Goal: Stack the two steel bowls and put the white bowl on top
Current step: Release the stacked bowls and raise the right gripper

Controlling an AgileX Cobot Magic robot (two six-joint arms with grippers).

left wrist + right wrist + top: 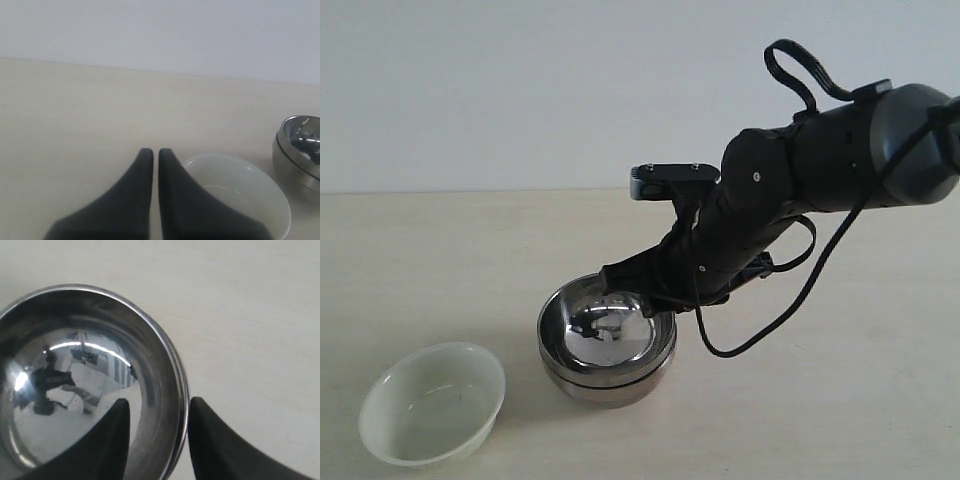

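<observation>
The two steel bowls sit nested on the table: the upper one (608, 322) (90, 375) rests inside the lower one (612, 388). My right gripper (642, 296) (159, 402) is open and straddles the upper bowl's rim, with one finger (112, 440) inside and the other (215, 445) outside, a small gap on each side. The white bowl (432, 402) (242, 187) stands alone, to the left of the stack. My left gripper (155, 151) is shut on nothing, held well above the table; the stack (300, 150) shows at that view's edge.
The pale wooden table (840, 400) stretches around the bowls, with a plain white wall behind. The right arm's black cable (790, 310) loops down close to the tabletop, to the right of the stack.
</observation>
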